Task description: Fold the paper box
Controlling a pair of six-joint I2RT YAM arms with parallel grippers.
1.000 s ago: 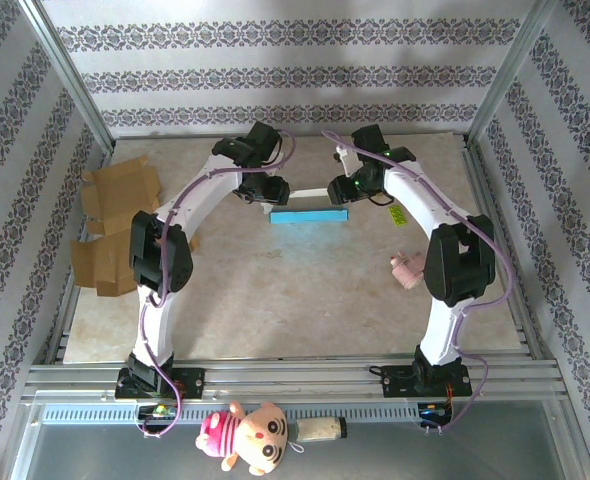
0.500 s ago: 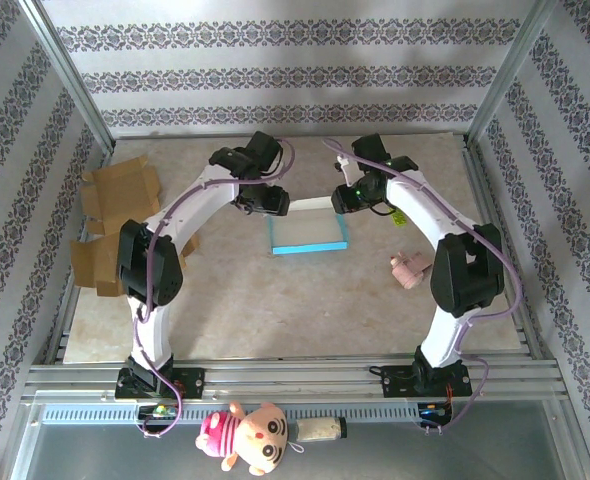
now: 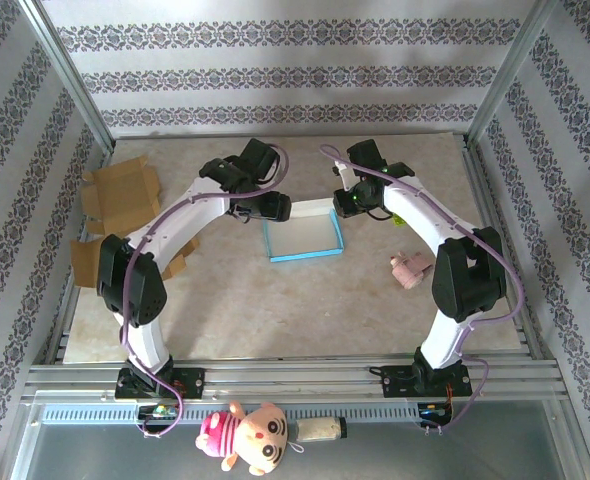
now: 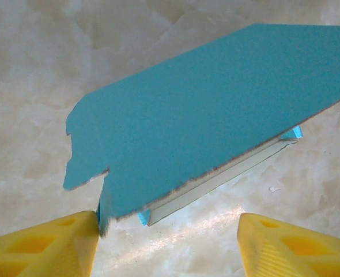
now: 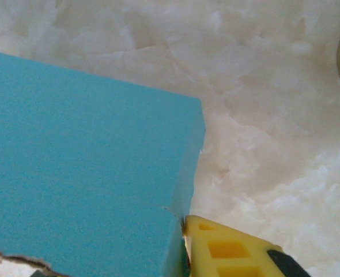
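Broadly, the right gripper holds the paper box point(image 3: 303, 236) up off the table toward its far middle, pale inside showing, between the two arms. The left gripper point(image 3: 271, 207) sits at the box's far-left corner with its fingers spread wide. In its wrist view, one yellow finger point(image 4: 49, 245) touches the corner flap point(image 4: 86, 156). The right gripper point(image 3: 347, 203) is at the far-right corner with one finger point(image 5: 227, 251) against the blue wall. Its partner is hidden, but the raised box shows that it is clamped. For a clean fold, the right side should probably steady that wall while the left tucks the flap slowly along its crease, without dragging the box.
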